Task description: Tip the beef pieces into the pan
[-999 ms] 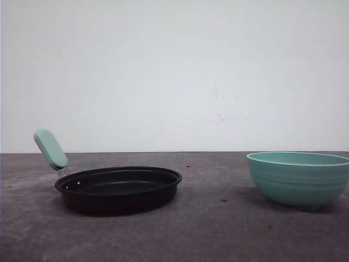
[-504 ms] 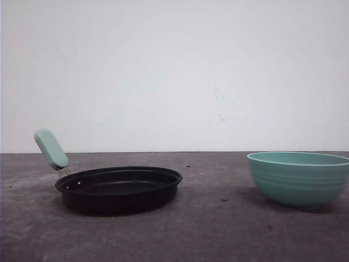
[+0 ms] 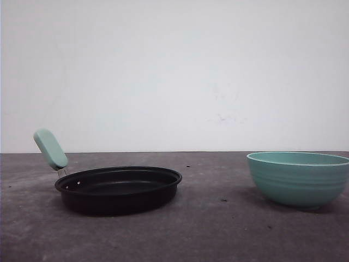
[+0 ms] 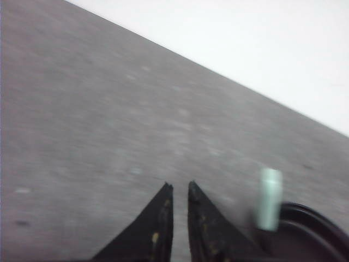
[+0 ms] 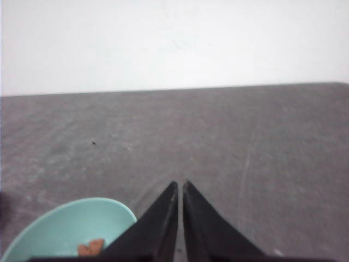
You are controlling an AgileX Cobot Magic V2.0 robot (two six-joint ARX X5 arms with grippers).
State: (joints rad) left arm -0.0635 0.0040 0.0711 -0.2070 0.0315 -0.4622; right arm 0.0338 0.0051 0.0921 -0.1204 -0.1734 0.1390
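Black and tapered, the fingers of the left gripper [image 4: 178, 188] stand with their tips nearly together, only a thin slit between them, and nothing is held there; they hang above bare grey table [image 3: 218, 234], touching nothing that can be seen. The left wrist view is blurred, yet it shows the pan [image 4: 308, 237] just beside that gripper, its mint-green handle [image 4: 269, 198] sticking up at the rim. The right gripper [image 5: 180, 188] is drawn together the same way, its two dark fingers meeting almost tip to tip and gripping nothing, poised over the table close by the teal bowl [image 5: 71, 229]. A few reddish-brown beef pieces [image 5: 90, 248] lie inside that bowl, low against its inner wall. From the front, the pan [image 3: 118, 189] sits on the left part of the table, round, shallow and black, level on the surface, with its handle [image 3: 50, 148] slanting up and away to the far left on a short metal stem. The bowl [image 3: 298, 178] stands upright at the right edge of the table, well apart from the pan, with open grey surface between them. A plain white wall [image 3: 174, 71] rises behind the far edge of the table.
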